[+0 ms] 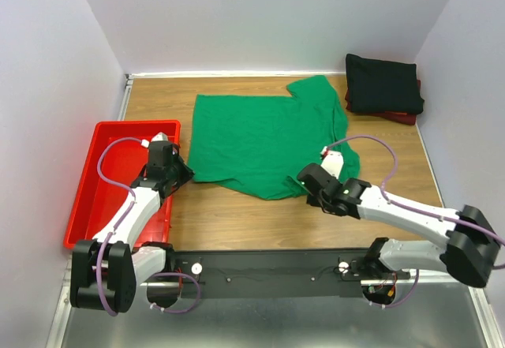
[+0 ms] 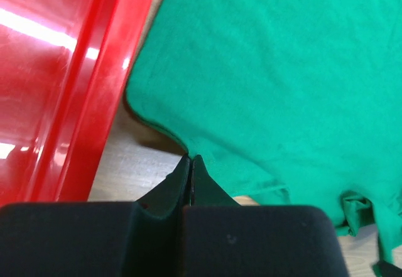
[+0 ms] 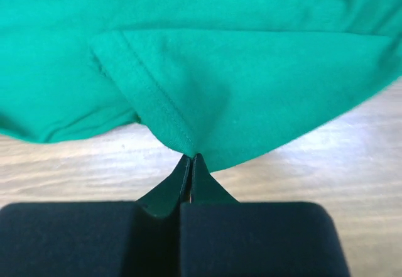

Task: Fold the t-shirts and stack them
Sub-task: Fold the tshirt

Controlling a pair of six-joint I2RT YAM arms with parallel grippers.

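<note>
Green tee (image 1: 260,139) lies spread on the wood table (image 1: 237,222), mid-table, mostly flat w/ a few soft creases. One sleeve sticks out toward the far right, and the near edge is uneven, dipping lowest btwn the two arms. Left gripper (image 1: 186,173) sits at the tee's near-left corner, clenched on the cloth. In the left wrist view the two black fingers (image 2: 173,186) meet at the tips w/ no gap, and the green edge runs right into them, lifted a bit off the wood so a shadow shows under it. Right gripper (image 1: 304,181) is at the near-right part of the same tee, also clamped on it. Right wrist view shows the jaws pressed together on a stitched hem that comes down to a point at the tips, cloth tented up off the table there. Can't tell how much fabric is inside either pinch. Red tray (image 1: 83,206) is on the left side of the table, w/ the left arm reaching over its right rim. Its wall is just beside the tee's left corner, not touching as far as I can see. Far-right corner: black tee (image 1: 383,81), folded, stacked on top of the dark red tee (image 1: 401,117), also folded, only its near and right edges peeking out. That stack is apart from the green tee, near its far sleeve. Purple cables (image 1: 363,137) loop off both arms.
</note>
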